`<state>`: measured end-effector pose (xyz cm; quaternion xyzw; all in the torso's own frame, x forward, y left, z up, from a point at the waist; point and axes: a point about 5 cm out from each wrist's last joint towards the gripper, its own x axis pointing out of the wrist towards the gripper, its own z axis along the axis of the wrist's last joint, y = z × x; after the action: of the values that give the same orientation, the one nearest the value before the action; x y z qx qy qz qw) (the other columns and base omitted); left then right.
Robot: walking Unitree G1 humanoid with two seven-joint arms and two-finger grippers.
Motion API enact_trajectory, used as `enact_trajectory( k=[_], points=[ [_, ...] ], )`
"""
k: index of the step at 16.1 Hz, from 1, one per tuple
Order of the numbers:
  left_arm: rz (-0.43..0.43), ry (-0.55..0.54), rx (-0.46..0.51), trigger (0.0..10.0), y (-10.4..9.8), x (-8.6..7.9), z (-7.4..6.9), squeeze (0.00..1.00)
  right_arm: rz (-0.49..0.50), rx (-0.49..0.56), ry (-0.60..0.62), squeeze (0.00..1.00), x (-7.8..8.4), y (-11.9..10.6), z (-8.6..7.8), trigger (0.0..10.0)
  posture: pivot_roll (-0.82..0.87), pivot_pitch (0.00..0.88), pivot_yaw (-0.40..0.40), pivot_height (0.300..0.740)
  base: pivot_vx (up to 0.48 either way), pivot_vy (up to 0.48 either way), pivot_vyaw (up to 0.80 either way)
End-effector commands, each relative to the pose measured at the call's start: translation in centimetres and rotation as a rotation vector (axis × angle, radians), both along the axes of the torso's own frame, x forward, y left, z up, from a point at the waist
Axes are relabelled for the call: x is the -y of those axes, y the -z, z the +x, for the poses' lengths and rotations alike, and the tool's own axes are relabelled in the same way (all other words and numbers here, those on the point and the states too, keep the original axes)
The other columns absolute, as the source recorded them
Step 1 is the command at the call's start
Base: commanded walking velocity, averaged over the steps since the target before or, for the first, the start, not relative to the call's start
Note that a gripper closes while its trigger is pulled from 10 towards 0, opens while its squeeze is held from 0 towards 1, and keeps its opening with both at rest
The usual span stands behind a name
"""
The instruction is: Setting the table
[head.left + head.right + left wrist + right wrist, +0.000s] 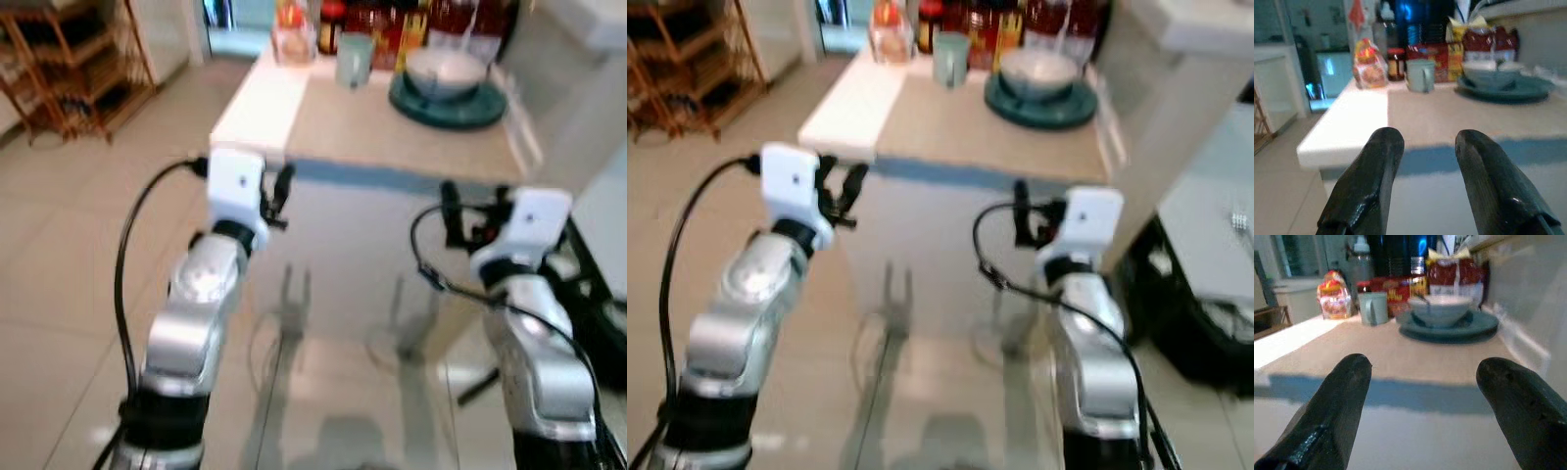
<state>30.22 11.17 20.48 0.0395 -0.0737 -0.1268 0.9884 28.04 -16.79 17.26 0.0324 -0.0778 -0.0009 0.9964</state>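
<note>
A beige-topped table (392, 137) stands just ahead of me. On its far right a pale bowl (446, 70) rests on a teal plate (449, 106), with a light green mug (354, 59) to their left. My left gripper (279, 194) is raised before the table's near left corner, open with nothing between its fingers (1383, 147). Level with the near edge, my right gripper (477, 211) is held open and empty, facing the bowl (1440, 308) and plate (1449, 328).
Jars, bottles and snack packets (392, 24) line the back of the table. A wooden rack (73, 69) stands on the tiled floor far left. A white counter (1205, 206) and a dark bin (1205, 323) sit close on the right.
</note>
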Motion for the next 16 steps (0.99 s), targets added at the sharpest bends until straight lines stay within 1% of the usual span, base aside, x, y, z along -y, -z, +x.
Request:
enact_trajectory(
  k=[1, 2, 3, 6, 10, 12, 13, 15, 16],
  points=[
    [0.004, -0.029, 0.006, 10.0, -0.22, -0.79, 0.09, 0.0, 0.025, 0.03, -0.03, 0.0, -0.78, -0.85, 0.06, 10.0, 0.06, 0.045, -0.038, 0.74, 0.472, 0.0, 0.0],
    [0.002, -0.03, 0.008, 10.0, -0.29, -0.84, 0.15, 0.0, 0.033, 0.025, -0.026, 0.0, -0.75, -0.83, 0.07, 10.0, 0.06, 0.045, -0.038, 0.74, 0.472, 0.0, 0.0],
    [0.0, -0.033, 0.01, 10.0, -0.36, -0.93, 0.2, 0.0, 0.034, 0.027, -0.024, 0.0, -0.72, -0.89, 0.09, 10.0, 0.06, 0.045, -0.038, 0.74, 0.472, 0.0, -0.53],
    [-0.004, -0.047, 0.017, 10.0, -0.66, -1.44, 0.59, 0.0, 0.044, 0.044, -0.012, 0.0, -0.35, -1.35, 0.11, 10.0, 0.06, 0.046, -0.034, 0.74, 0.475, 0.0, -0.8],
    [-0.005, -0.048, 0.018, 10.0, -0.68, -1.59, 0.62, 0.0, 0.046, 0.051, -0.009, 0.0, -0.32, -1.5, -0.08, 10.0, 0.06, 0.048, -0.029, 0.74, 0.48, 0.0, -0.8],
    [0.005, -0.047, 0.018, 10.0, -0.62, -1.45, 0.64, 0.0, 0.032, 0.06, -0.018, 0.0, -0.4, -1.6, -0.2, 10.0, 0.06, 0.048, -0.029, 0.74, 0.459, 0.0, 0.0],
    [0.003, -0.045, 0.036, 10.0, -0.74, -1.38, 0.55, 0.0, 0.02, 0.056, -0.028, 0.0, -0.53, -1.59, -0.24, 10.0, 0.05, 0.049, -0.024, 0.74, 0.0, 0.0, 0.0],
    [0.001, -0.022, 0.031, 10.0, -0.72, -1.15, 0.55, 0.0, 0.017, 0.05, -0.035, 0.0, -0.58, -1.56, -0.27, 10.0, 0.05, 0.052, -0.022, 0.74, 0.0, 0.0, 0.0],
    [0.002, -0.019, 0.036, 10.0, -0.81, -1.13, 0.56, 0.0, 0.028, 0.042, -0.043, 0.0, -0.65, -1.45, -0.35, 10.0, 0.05, 0.052, -0.021, 0.74, 0.0, 0.45, 0.0]
  ],
)
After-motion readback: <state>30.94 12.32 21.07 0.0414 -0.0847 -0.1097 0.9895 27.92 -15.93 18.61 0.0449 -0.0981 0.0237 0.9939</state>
